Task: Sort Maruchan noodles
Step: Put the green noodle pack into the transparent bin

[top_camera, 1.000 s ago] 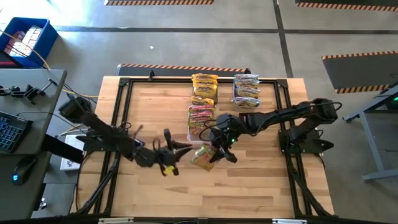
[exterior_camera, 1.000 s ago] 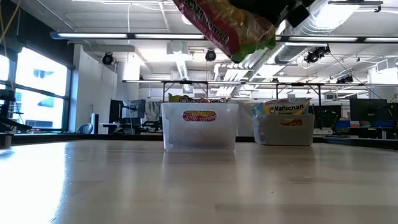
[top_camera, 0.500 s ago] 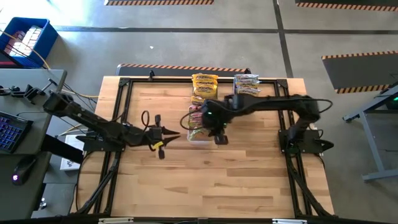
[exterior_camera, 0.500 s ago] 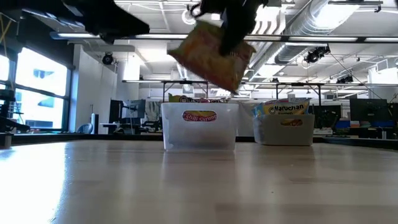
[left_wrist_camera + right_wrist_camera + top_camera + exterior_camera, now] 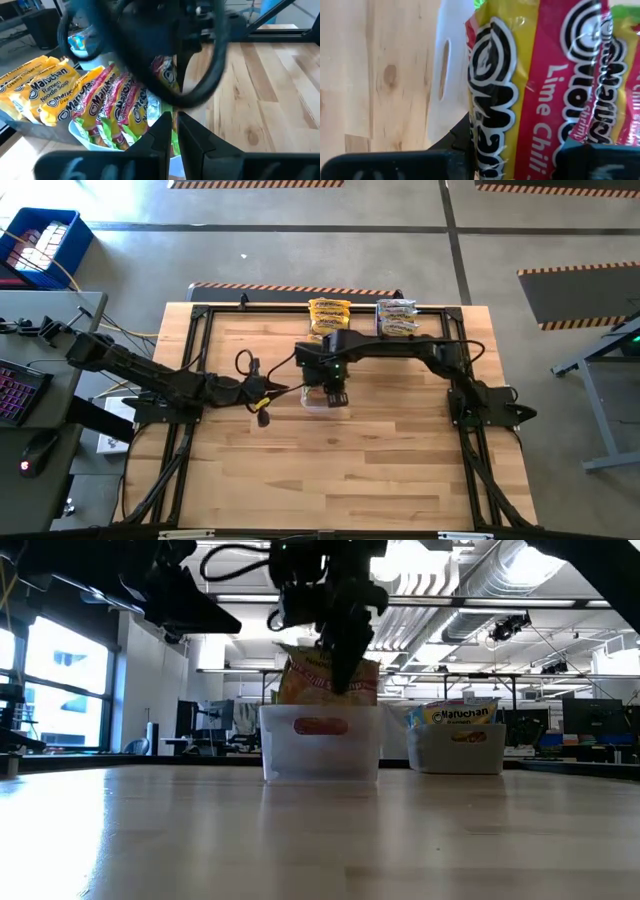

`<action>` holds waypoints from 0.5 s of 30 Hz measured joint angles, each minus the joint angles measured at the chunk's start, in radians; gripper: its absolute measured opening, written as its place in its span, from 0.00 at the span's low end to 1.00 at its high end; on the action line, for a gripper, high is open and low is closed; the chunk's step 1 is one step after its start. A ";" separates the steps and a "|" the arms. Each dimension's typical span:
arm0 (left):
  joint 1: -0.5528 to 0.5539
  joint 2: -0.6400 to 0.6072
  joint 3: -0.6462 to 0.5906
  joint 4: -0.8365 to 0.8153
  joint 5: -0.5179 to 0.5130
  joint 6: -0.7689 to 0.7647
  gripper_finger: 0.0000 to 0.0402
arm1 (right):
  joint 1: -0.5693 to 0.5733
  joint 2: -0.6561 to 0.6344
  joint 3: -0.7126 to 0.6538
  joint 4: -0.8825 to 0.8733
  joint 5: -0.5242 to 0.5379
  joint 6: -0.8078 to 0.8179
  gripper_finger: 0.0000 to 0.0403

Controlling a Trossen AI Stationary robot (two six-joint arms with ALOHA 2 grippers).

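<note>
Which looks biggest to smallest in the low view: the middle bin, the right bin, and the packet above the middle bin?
1. Middle bin: largest, though also nearest the camera.
2. Right bin and packet: they look alike, and the right hand hides part of the packet, so I won't rank them.

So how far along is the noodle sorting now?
Nearly finished. Three bins already hold sorted Maruchan packets. The right gripper, jaws shut on a red-and-yellow Lime Chili packet, is lowering it into the nearest bin. The table shows no loose packets; only the release remains.
</note>
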 joint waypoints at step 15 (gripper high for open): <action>0.002 0.001 0.000 -0.051 -0.005 -0.063 0.05 | 0.002 0.060 0.016 0.015 0.007 -0.041 0.49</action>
